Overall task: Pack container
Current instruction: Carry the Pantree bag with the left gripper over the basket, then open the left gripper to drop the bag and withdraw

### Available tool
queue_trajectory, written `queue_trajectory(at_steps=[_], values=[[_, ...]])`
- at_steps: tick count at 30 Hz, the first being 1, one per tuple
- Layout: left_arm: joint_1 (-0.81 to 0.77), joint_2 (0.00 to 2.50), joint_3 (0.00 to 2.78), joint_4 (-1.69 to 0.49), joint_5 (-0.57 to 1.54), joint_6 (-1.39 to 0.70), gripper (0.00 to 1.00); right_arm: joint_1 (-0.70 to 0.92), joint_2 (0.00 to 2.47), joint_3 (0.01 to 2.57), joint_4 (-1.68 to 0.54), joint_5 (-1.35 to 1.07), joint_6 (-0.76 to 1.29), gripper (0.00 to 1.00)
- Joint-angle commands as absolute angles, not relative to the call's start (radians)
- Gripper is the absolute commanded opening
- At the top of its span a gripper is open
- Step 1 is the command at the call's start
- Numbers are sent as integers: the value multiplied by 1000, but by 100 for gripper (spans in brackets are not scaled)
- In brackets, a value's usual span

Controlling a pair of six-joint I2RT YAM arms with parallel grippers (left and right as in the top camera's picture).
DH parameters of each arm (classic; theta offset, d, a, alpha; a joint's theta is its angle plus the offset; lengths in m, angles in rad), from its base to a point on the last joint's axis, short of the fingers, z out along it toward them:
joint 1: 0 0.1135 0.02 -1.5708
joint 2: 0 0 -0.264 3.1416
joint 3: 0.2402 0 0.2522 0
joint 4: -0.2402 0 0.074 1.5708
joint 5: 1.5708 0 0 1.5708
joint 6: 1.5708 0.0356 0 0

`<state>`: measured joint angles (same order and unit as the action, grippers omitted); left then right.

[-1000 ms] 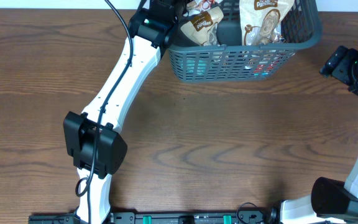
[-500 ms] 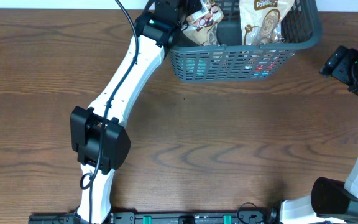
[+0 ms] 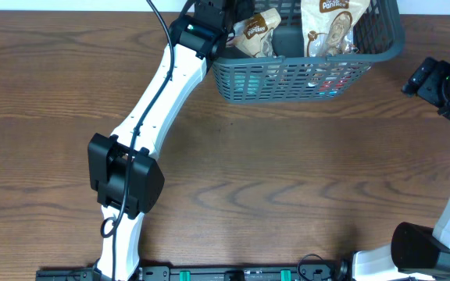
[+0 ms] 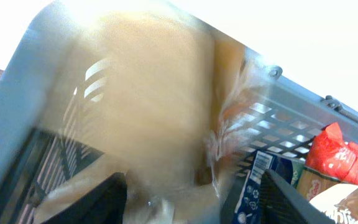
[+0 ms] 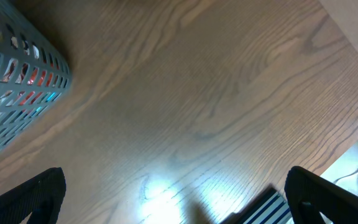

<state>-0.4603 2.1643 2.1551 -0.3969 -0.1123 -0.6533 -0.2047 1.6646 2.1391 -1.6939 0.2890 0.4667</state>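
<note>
One left claw (image 3: 226, 14) over container (image 3: 303, 78), jaws parted

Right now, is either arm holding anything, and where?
Apparently nothing: the left end effector is open over a blurred tan packet in the grey-teal slotted plastic basket; the right end effector is empty.

Snack packets (image 3: 330, 27) stand in the container (image 3: 303, 78) at the table's (image 3: 287, 172) far edge, left arm (image 3: 158, 94) over its left corner.

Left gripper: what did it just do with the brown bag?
The left gripper opened and let go of the brown snack packet, which dropped into the container. The right gripper stayed open and still; the container and pale packet did not move.
</note>
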Motion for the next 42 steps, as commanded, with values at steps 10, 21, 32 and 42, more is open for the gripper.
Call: queue_trajectory(at_steps=[10, 21, 32, 42], values=[[-459, 2137, 2185, -369, -124, -591, 65, -210, 1668, 2144, -1695, 306, 477, 99], [-444, 1893, 2191, -482, -125, -456, 77, -210, 1668, 2144, -1695, 306, 477, 99], [-317, 1539, 2190, -886, -125, -387, 77, -210, 1668, 2144, -1695, 306, 477, 99], [-297, 1290, 2190, -1168, -156, -344, 77, -210, 1668, 2144, -1695, 306, 477, 99]])
